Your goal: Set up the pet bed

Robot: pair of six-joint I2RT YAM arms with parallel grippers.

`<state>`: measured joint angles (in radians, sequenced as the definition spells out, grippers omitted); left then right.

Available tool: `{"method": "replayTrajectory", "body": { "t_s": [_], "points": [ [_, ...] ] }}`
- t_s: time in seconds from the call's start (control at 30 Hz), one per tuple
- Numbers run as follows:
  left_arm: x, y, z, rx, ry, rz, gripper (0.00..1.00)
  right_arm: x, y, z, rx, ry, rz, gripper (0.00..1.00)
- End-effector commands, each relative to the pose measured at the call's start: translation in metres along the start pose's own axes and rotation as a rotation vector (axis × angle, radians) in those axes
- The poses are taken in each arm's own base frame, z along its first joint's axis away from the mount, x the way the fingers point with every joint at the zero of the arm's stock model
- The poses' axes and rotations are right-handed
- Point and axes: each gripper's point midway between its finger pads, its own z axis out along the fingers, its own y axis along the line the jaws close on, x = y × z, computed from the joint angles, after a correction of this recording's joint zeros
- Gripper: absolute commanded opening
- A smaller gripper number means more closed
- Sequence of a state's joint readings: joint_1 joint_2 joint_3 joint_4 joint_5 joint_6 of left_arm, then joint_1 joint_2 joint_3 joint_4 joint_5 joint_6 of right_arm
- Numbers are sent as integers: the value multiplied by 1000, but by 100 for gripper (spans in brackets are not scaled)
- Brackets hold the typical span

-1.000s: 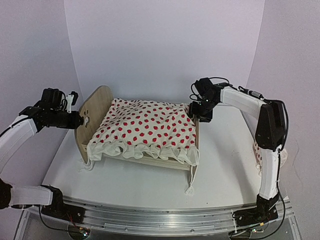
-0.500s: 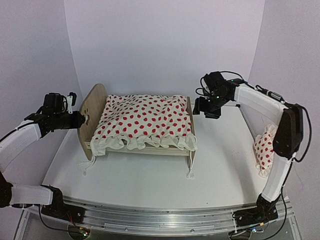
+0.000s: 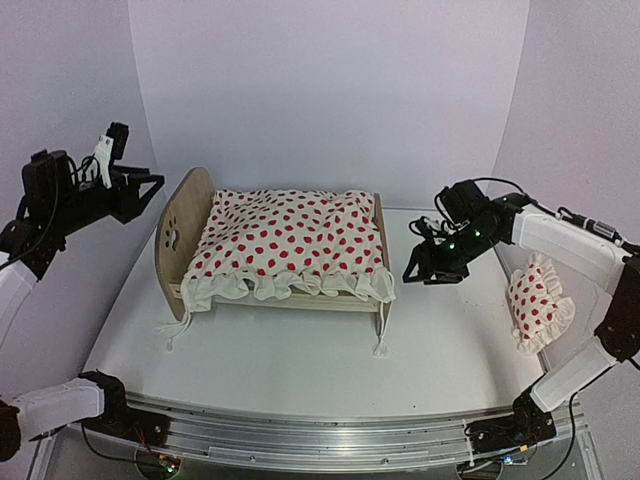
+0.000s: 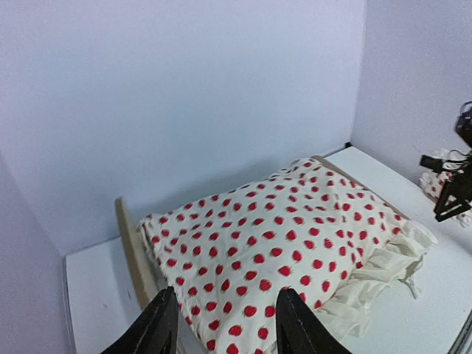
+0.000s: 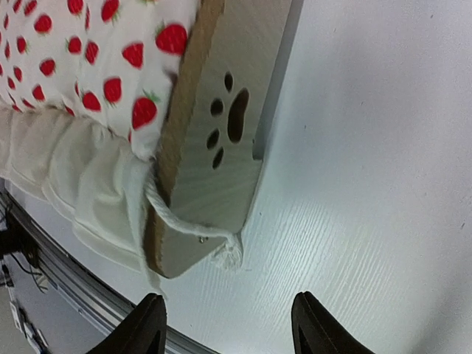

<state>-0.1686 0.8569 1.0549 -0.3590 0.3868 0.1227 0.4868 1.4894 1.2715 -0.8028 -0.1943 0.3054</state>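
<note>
Jaws on both arms stand apart and hold nothing: the left gripper hangs high beyond the headboard end, and the right gripper sits low, just beside the footboard. The pet bed stands mid-table, headboard to the left, its top wholly covered by the duvet. The pillow lies well apart at the right edge. Likely hazards: a finger catching the trailing cord would drag the duvet askew, and a nudge could slide the frame, which looks light, on the smooth white surface. Frame: pale flat wood with rounded corners and paw-print cutouts. Duvet and pillow: soft cream cloth with red strawberry print and ruffled edges. Cord: twisted white rope with a frayed end.
</note>
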Motion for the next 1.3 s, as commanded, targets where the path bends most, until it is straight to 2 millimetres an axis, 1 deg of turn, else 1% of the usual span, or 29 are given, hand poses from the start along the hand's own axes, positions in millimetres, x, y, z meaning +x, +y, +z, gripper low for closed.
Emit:
{"method": "replayTrajectory", "body": {
  "t_s": [0.0, 0.07, 0.1, 0.13, 0.17, 0.2, 0.23, 0.33, 0.4, 0.47, 0.5, 0.57, 0.63, 0.7, 0.87, 0.93, 1.0, 1.03, 1.1, 1.13, 1.17, 1.2, 1.23, 1.27],
  "points": [
    [11, -74, 53, 335, 140, 109, 49, 21, 10, 15, -134, 47, -99, 57],
    [50, -129, 80, 461, 280, 200, 56, 27, 15, 22, -210, 11, -138, 57],
    [65, -155, 88, 540, 321, 235, 61, 29, 19, 23, -252, -12, -162, 57],
    [80, -174, 95, 604, 361, 253, 64, 29, 22, 23, -290, -34, -184, 57],
    [83, -196, 98, 678, 364, 268, 67, 30, 25, 22, -316, -54, -210, 58],
    [94, -216, 109, 750, 377, 305, 71, 31, 25, 23, -327, -65, -231, 59],
    [102, -236, 113, 815, 378, 351, 72, 31, 23, 24, -323, -75, -248, 59],
    [125, -272, 143, 894, 370, 463, 75, 36, 12, 31, -299, -77, -247, 60],
    [136, -286, 163, 915, 363, 498, 75, 39, 7, 35, -292, -83, -233, 60],
    [150, -295, 177, 935, 364, 548, 75, 42, 6, 36, -300, -97, -223, 60],
    [157, -296, 184, 931, 369, 574, 75, 44, 5, 35, -301, -105, -219, 60],
    [166, -293, 198, 896, 366, 612, 73, 46, 3, 34, -297, -126, -208, 60],
    [167, -296, 201, 907, 348, 629, 70, 49, 3, 33, -307, -137, -194, 59],
    [167, -300, 203, 922, 338, 617, 68, 52, 3, 31, -309, -145, -183, 59],
    [167, -314, 210, 940, 301, 618, 69, 51, 2, 25, -307, -172, -171, 58],
    [168, -316, 216, 932, 291, 623, 69, 49, 4, 23, -308, -181, -173, 58],
    [170, -313, 225, 895, 294, 630, 66, 48, 3, 23, -304, -185, -175, 58],
    [170, -311, 229, 874, 298, 630, 61, 48, 2, 24, -298, -185, -174, 58],
    [170, -308, 235, 841, 306, 630, 43, 49, -1, 27, -287, -178, -168, 56],
    [166, -307, 237, 825, 302, 627, 31, 49, -2, 29, -285, -173, -164, 56],
    [160, -306, 238, 810, 295, 621, 19, 49, -2, 30, -284, -170, -160, 55],
    [153, -304, 238, 797, 290, 612, 11, 49, -2, 31, -282, -169, -157, 55],
    [145, -303, 237, 790, 286, 601, 5, 49, -3, 31, -279, -170, -155, 54],
    [136, -302, 235, 786, 281, 591, 1, 48, -3, 31, -275, -174, -154, 54]
  ]
}}
